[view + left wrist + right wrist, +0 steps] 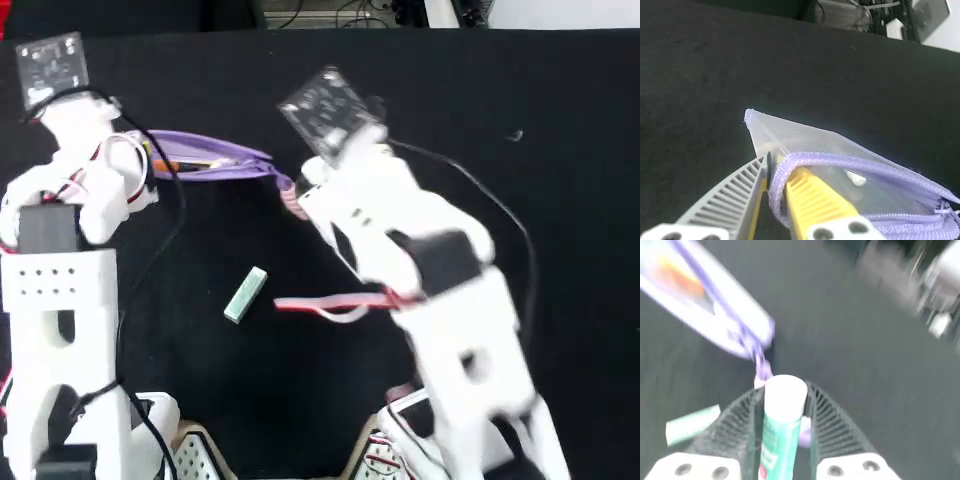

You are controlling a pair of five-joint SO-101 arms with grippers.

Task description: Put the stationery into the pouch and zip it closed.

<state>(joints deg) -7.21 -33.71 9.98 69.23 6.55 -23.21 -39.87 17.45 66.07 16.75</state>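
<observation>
The left arm (pixel 88 195) stretches forward along the left side of the counter (pixel 520 90), its jaws pinched on the open rim of the purple pouch (pixel 840 150), one jaw inside, one outside; the right arm (pixel 400 225) leans toward the pouch's zip end, jaws clamped on what looks like a green-and-white glue stick (pixel 782 430); a pale green eraser (pixel 245 293) lies apart from the pouch.

Pouch (pixel 205 158) is held up, clear mesh with a purple zip edge, mouth open, something orange (pixel 185 165) inside, its rim pinched by the left gripper (pixel 771 165). Pale green eraser (pixel 245 294) lies loose nearby. White-capped green glue stick (pixel 782 425) sits clamped in the right gripper (pixel 785 390).
</observation>
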